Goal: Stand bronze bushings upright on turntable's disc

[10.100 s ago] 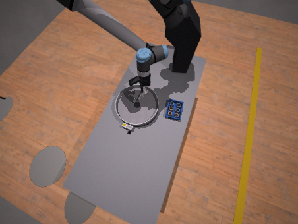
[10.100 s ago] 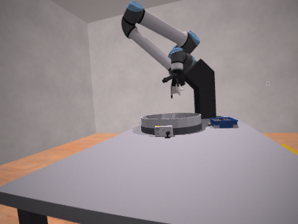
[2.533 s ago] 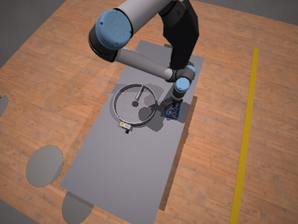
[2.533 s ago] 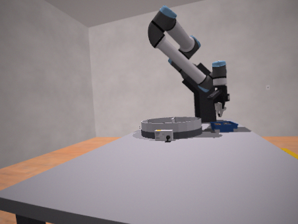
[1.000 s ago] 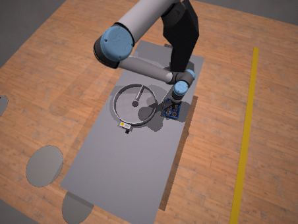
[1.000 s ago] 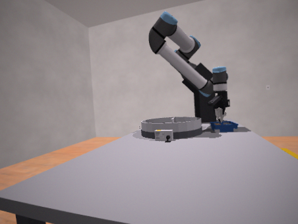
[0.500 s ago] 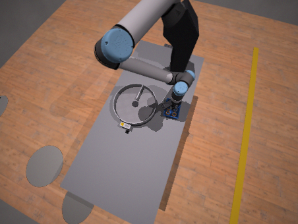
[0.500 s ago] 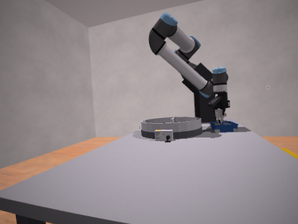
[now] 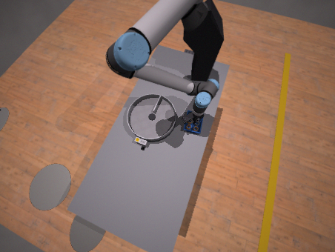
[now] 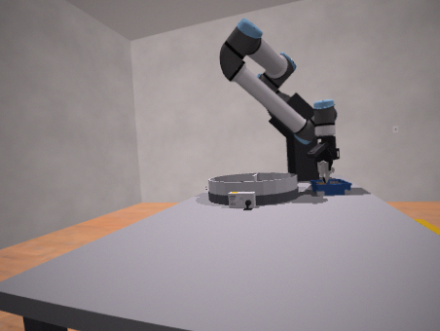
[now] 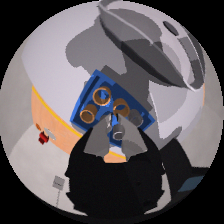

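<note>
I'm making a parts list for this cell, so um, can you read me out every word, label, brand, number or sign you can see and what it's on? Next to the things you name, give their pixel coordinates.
No text can be read with certainty.
Control box (image 9: 141, 141) (image 10: 241, 200): small dark markings, too blurred to read.
Blue arm caps (image 9: 132, 51) (image 10: 249, 28): no readable lettering.
Crate (image 10: 331, 189): none visible.

Compared with ten seconds back, the gripper (image 9: 194, 121) (image 10: 325, 181) (image 11: 114, 113) is no longer over the turntable (image 9: 130, 122) (image 10: 253, 187) (image 11: 150, 59) but down at the crate (image 9: 200, 130) (image 10: 337, 190) (image 11: 89, 83), right of centre; its fingers look closer together than a second ago, though they're small here. The blue-capped elbow (image 9: 132, 51) (image 10: 238, 46) now sits in the top view's upper left.
</note>
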Motion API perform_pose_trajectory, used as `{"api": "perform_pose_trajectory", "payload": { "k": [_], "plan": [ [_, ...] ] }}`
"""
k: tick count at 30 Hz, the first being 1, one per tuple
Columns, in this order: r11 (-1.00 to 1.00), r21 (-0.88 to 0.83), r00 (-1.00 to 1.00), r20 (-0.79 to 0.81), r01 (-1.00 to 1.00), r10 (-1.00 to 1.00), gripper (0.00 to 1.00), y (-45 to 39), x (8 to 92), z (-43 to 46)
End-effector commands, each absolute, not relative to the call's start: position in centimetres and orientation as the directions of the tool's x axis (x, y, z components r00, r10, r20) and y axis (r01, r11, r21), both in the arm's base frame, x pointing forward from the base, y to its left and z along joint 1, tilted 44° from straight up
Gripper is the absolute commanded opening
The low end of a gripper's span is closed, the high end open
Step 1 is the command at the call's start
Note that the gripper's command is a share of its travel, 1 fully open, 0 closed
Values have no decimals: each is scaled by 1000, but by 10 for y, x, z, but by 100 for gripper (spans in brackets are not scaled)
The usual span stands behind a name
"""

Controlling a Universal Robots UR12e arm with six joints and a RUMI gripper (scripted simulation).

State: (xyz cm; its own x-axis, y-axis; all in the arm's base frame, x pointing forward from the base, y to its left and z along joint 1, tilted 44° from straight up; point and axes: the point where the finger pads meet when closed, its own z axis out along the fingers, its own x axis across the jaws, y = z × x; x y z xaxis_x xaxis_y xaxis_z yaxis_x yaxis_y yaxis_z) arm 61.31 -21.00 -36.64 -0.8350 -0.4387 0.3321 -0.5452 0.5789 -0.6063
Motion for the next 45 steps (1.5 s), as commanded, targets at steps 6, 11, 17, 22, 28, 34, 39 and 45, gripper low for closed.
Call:
{"api": "perform_pose_trajectory", "payload": {
  "k": [6,11,17,22,28,34,39,45],
  "plan": [
    [579,-607,-835,332,-545,-439,5,-210,613,-366],
    [579,-607,-835,332,-545,-439,5,-210,613,-366],
    [579,-607,-835,332,-545,-439,5,-210,613,-366],
    [579,-607,-835,332,-545,-439,5,-213,614,-369],
    [579,-607,-835,332,-545,-439,5,-217,614,-374],
    [579,-607,-835,332,-545,-439,5,-224,615,-381],
    [579,-607,-835,332,-545,-439,5,-226,615,-383],
    [579,-607,-835,332,-545,-439,5,-226,615,-383]
  ]
}}
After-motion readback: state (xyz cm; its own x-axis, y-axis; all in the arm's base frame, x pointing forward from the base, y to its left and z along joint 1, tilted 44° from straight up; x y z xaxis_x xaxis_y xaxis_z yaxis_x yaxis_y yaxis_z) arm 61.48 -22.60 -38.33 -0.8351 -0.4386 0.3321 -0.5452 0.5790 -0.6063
